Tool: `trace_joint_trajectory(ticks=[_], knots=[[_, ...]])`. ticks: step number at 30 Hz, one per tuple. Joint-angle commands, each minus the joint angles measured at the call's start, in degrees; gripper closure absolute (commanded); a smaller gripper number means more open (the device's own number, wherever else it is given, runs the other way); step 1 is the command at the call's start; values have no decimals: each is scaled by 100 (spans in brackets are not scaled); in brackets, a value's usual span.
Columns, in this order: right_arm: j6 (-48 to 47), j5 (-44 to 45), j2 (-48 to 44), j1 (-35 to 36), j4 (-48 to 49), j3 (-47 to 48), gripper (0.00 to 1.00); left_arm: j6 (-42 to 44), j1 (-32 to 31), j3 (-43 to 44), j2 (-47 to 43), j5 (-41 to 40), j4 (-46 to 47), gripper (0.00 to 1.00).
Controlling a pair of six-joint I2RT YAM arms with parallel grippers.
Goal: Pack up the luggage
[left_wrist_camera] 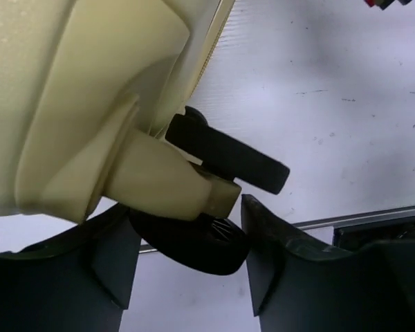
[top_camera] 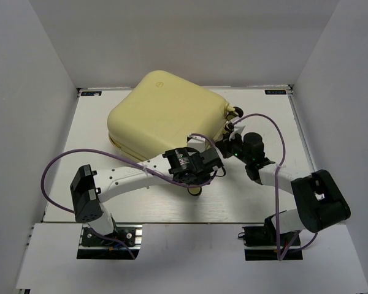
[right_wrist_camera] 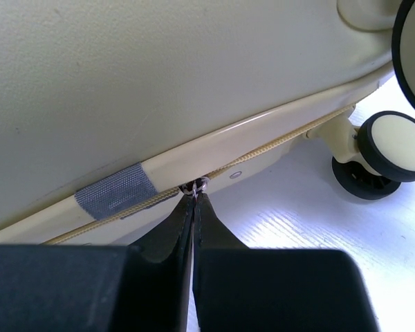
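Observation:
The luggage (top_camera: 165, 113) is a pale yellow hard-shell suitcase lying flat and closed at the back middle of the table. My left gripper (top_camera: 199, 182) is at its near corner. In the left wrist view the fingers (left_wrist_camera: 266, 256) stand either side of a black caster wheel (left_wrist_camera: 194, 249) and touch it under the suitcase shell (left_wrist_camera: 69, 83). My right gripper (top_camera: 227, 142) is at the suitcase's right side. In the right wrist view it (right_wrist_camera: 194, 195) is shut on the small metal zipper pull (right_wrist_camera: 196, 185) on the zip line of the shell (right_wrist_camera: 159, 69).
White walls enclose the white table (top_camera: 264, 202) at the back and both sides. Purple cables (top_camera: 55, 168) loop off both arms. A grey fabric patch (right_wrist_camera: 116, 190) crosses the zip left of the pull. Another caster (right_wrist_camera: 394, 149) stands to the right of it.

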Motion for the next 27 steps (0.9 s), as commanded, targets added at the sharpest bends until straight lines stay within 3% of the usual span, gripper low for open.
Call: trace_joint_trajectory(ticks=[1, 2, 4, 5, 6, 11, 14, 15, 22, 27], knots=[[-45, 278, -413, -87, 797, 39, 100, -105, 164, -63, -138, -130, 105, 38], [-28, 243, -405, -87, 797, 39, 100, -105, 156, -46, -34, -147, 122, 52], [-1, 261, -431, -87, 788, 12, 100, -114, 191, 42, 29, -173, 44, 70], [8, 252, -431, -79, 788, -14, 100, -175, 191, 147, 73, -243, -165, 89], [-10, 269, -431, -70, 788, -32, 100, -184, 182, 191, 90, -296, -255, 100], [69, 585, -501, -105, 753, -128, 100, -797, 15, 218, -155, -1287, -1253, 100], [165, 1391, -466, -140, 648, -163, 100, -1595, 67, -36, -506, -1850, -1923, 100], [183, 1481, -466, -175, 682, -207, 100, -1756, 155, -254, -559, -1983, -2395, 100], [166, 2474, -203, -491, 691, -322, 100, -2627, 893, -810, -1210, -2265, -3015, 100], [456, 1977, -1, -1009, 954, -515, 100, -3163, 1499, -810, -1368, -2599, -3832, 100]])
